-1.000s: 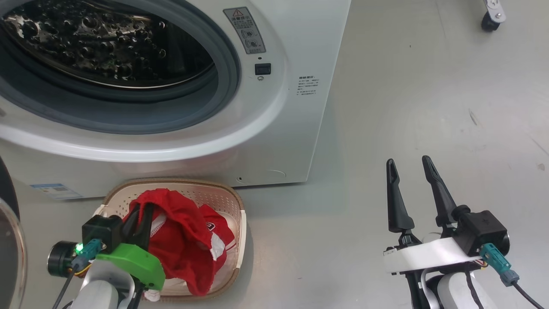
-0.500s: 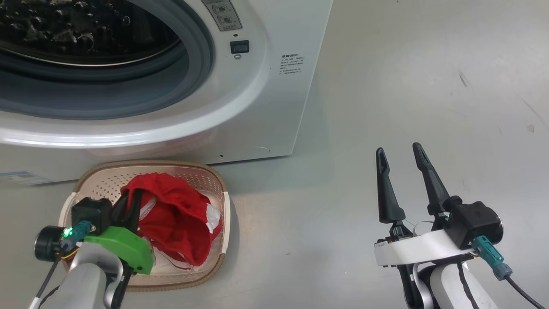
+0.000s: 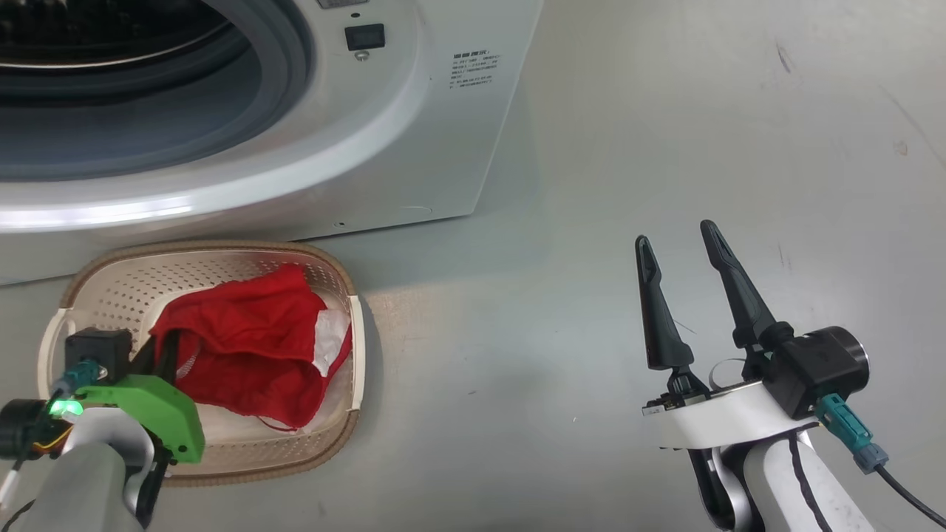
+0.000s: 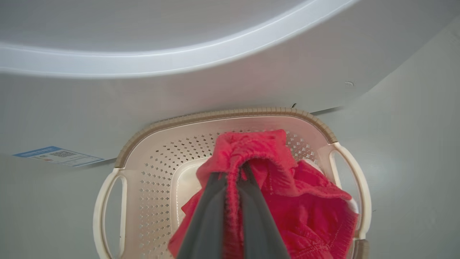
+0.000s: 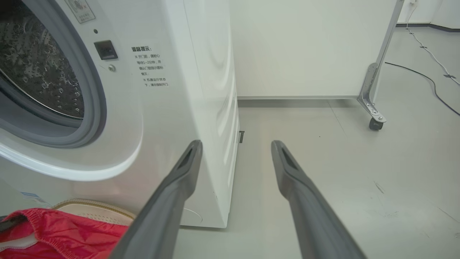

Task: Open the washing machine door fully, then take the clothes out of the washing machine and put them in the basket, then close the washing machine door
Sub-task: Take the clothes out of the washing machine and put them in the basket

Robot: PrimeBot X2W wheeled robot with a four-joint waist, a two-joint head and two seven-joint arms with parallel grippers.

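My left gripper (image 4: 234,172) is closed on the clothes (image 3: 251,343); it pinches a gathered red fold between its two fingers. The clothes are inside the basket (image 3: 336,270), which stands on the floor (image 3: 591,148) just in front of the washing machine (image 3: 414,148). My right gripper (image 3: 675,235) is wide open and empty, above the floor, well apart from the basket.

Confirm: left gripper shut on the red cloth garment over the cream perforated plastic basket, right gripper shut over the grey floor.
Not quite. The head view shows the right gripper open, fingers spread, over the grey floor. The left gripper is shut on the red garment over the basket.
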